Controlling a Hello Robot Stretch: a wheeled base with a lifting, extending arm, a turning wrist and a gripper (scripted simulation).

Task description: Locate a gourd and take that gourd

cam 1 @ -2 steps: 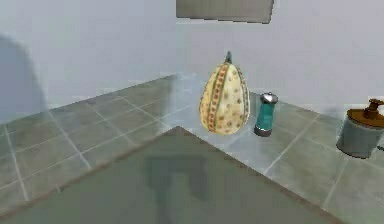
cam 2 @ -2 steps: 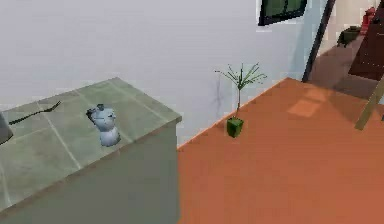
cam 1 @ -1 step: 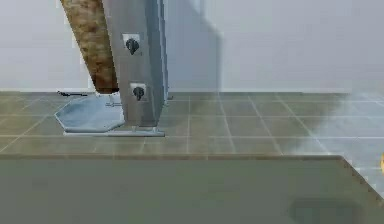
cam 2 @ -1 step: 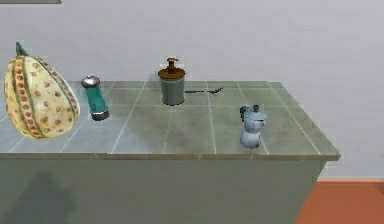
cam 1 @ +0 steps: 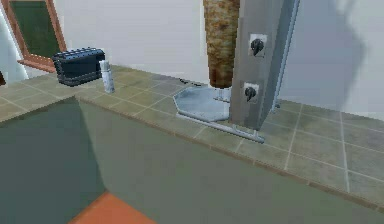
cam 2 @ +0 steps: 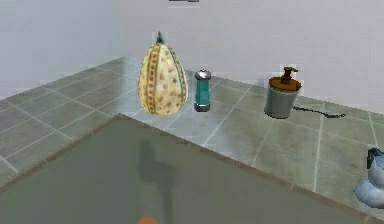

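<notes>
I am watching a gourd (cam 2: 163,77) standing upright by the front edge of the bench (cam 2: 60,110), a teal bottle (cam 2: 203,91) just beside it; I cannot tell the tool's state

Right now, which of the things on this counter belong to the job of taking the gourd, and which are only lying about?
For the job:
- gourd, pale yellow and patterned, standing upright

Just lying about:
- teal shaker, beside the gourd
- grey pump pot
- dark toaster
- pale shaker, next to the toaster
- upright meat grill
</notes>
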